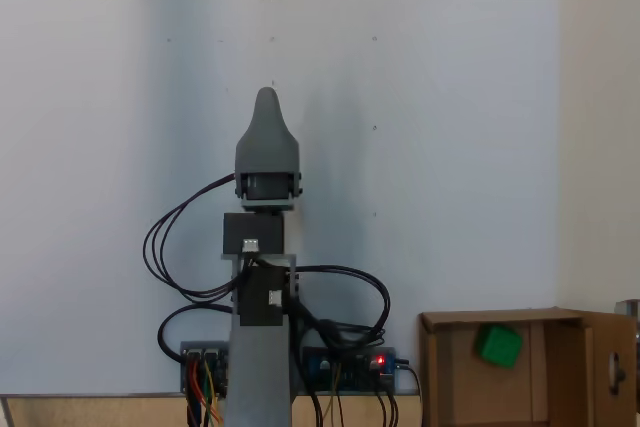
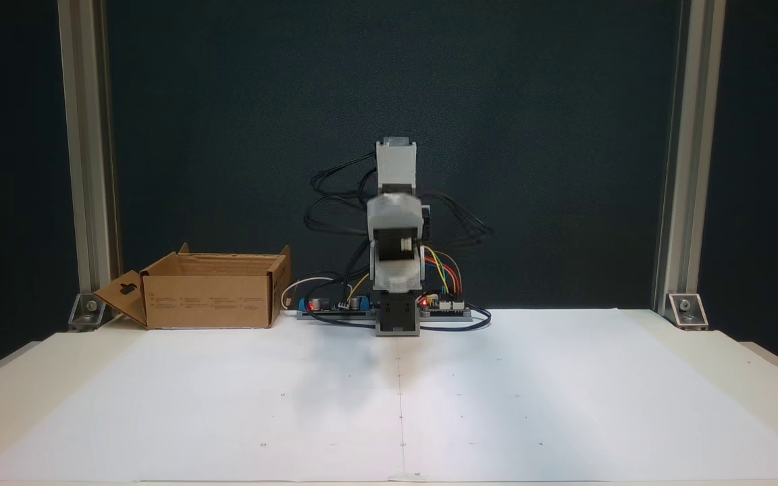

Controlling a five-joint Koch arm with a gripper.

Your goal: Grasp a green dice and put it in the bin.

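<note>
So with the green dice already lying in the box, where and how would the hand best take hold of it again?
Grip the green dice across two opposite flat faces, coming straight down through the open top of the bin. Its upright cardboard walls block any sideways approach. The dice looks tilted in a fixed view, so the hand would probably need to rotate to match its faces.

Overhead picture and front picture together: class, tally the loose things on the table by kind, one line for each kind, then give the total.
Green dice: 1, lying inside the box
Brown cardboard box: 1
Total: 2
</note>
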